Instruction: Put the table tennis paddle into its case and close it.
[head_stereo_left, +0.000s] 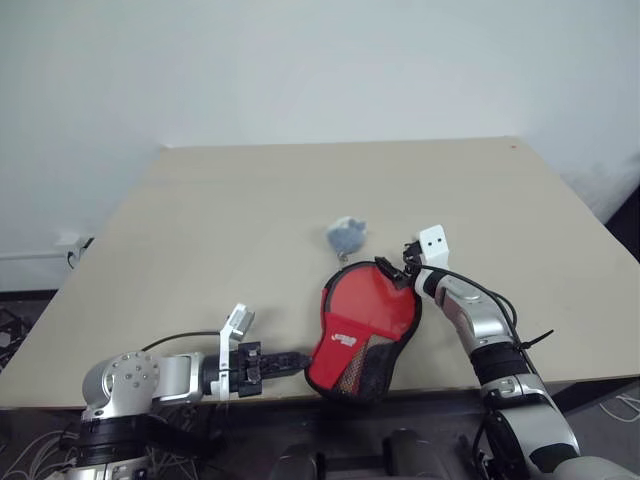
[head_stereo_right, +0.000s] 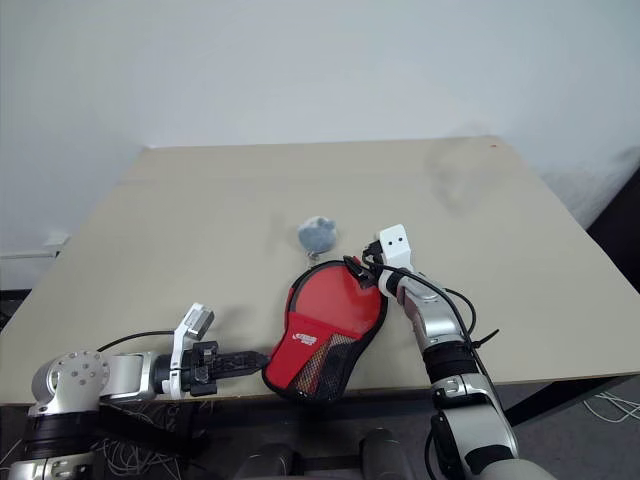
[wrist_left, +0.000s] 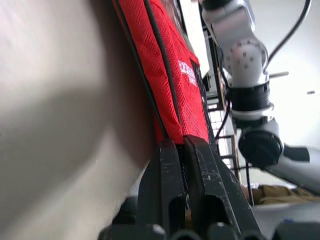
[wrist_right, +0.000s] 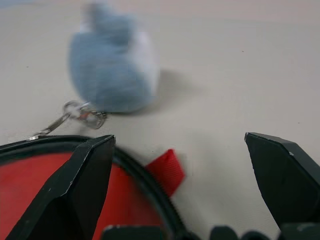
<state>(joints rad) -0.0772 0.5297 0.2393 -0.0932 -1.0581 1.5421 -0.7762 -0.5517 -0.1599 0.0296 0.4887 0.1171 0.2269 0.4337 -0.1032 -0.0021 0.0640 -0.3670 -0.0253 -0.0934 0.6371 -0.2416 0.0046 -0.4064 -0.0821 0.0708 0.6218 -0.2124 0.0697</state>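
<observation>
The case (head_stereo_left: 372, 368) lies flat near the table's front edge, black mesh side up. The red fabric of the case shows its white mark. The grey-blue puff (head_stereo_left: 346, 235) rests just beyond the case on its chain (wrist_right: 75, 112). My left gripper (head_stereo_left: 292, 360) is shut, lying level with its tips against the case's lower left edge (wrist_left: 165, 75); whether anything is pinched is hidden. My right gripper (head_stereo_left: 395, 268) stands open at the case's far right rim (wrist_right: 135, 170), beside a small red tab (wrist_right: 167, 170).
The beige table (head_stereo_left: 250, 200) stretches bare behind and to both sides of the case. The case's near end reaches the table's front edge (head_stereo_left: 200, 398). A white wall stands behind the table.
</observation>
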